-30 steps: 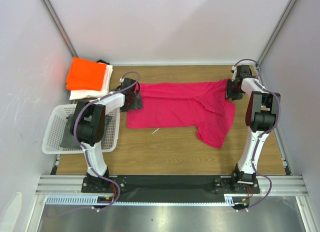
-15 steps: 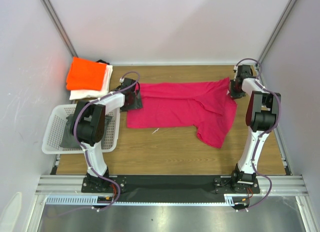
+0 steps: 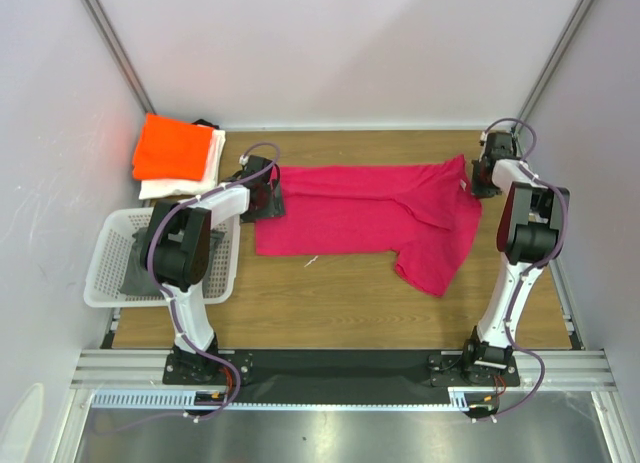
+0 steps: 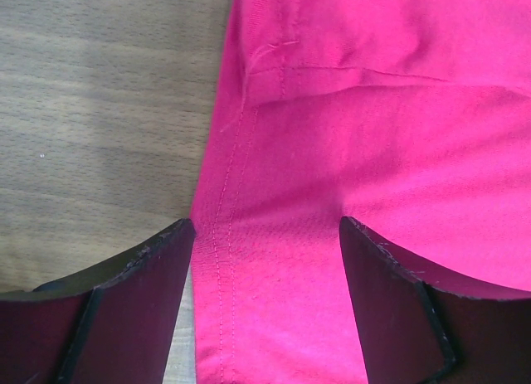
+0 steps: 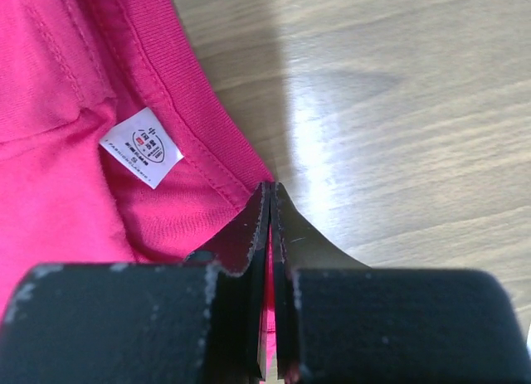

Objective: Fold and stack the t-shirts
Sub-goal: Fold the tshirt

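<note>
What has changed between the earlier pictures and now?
The right tool shut on the pink t-shirt at its collar and pulled it to the right. The left tool stayed open over the other end; orange t-shirt, white t-shirt and basket did not move.

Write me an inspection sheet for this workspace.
Surface: wooden table, bare wood around the cloth.
Job's things: pink t-shirt lying mostly flat mid-table; orange t-shirt folded on top of the folded white t-shirt, far left corner.
Clutter: white lattice basket at the left edge, dark item inside.
Tools: left tool open, fingers either side of the pink hem; right tool shut on the pink collar edge.
Cables: purple cables looped along both arms.
Surroundings: plain white walls; metal rails in the corners and a metal frame along the front.
</note>
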`<state>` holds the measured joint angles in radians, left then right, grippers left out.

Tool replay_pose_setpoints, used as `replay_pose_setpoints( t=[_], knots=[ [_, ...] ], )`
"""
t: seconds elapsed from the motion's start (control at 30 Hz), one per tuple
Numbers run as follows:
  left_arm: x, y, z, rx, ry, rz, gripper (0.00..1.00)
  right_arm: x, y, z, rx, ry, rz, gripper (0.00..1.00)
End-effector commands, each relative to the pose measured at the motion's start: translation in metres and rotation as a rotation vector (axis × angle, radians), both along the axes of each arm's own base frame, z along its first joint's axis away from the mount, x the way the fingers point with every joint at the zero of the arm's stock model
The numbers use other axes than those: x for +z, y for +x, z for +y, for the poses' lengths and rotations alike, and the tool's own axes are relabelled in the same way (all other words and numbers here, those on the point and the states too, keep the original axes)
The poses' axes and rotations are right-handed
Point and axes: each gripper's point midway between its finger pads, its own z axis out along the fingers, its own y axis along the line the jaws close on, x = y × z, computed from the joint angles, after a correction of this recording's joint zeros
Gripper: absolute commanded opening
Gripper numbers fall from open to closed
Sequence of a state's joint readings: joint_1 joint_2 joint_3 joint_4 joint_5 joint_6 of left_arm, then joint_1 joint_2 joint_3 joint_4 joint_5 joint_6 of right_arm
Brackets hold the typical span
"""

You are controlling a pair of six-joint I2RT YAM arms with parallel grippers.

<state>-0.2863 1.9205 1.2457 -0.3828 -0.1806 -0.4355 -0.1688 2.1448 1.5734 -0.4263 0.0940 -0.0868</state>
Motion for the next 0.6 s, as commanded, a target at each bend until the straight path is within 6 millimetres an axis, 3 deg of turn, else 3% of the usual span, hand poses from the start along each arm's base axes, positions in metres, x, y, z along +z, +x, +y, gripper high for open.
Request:
replay_pose_setpoints(
  t=[0.0,0.2,0.3,0.37,0.4,0.43,0.53,0.57],
  knots=[
    [-0.012,-0.003,0.0,-0.002,0.015,0.033,0.77,-0.024,-0.038,-0.019,-0.048,-0.034,0.132,0.0],
    [-0.012,-0.003,-0.001,-0.013,0.014,0.032,0.77,-0.015,-0.032,-0.007,-0.026,0.002,0.107,0.0],
    [-0.008,-0.001,-0.008,-0.054,-0.012,0.023,0.78,0.0,-0.025,0.002,-0.021,0.056,0.072,0.11],
    [0.005,0.004,-0.013,-0.079,-0.027,-0.013,0.78,0.026,-0.013,0.009,-0.026,0.102,0.017,0.19],
    [0.011,0.006,-0.017,-0.106,-0.035,-0.026,0.78,0.035,-0.015,0.012,-0.035,0.116,0.023,0.27],
    [0.027,0.014,-0.022,-0.123,-0.049,-0.064,0.78,0.057,-0.007,0.012,-0.038,0.114,-0.022,0.32],
    [0.053,0.022,-0.035,-0.192,-0.077,-0.108,0.79,0.084,-0.009,0.026,-0.086,0.198,-0.065,0.45],
    [0.072,0.032,-0.041,-0.214,-0.085,-0.152,0.79,0.098,-0.014,0.028,-0.102,0.209,-0.089,0.49]
  ],
)
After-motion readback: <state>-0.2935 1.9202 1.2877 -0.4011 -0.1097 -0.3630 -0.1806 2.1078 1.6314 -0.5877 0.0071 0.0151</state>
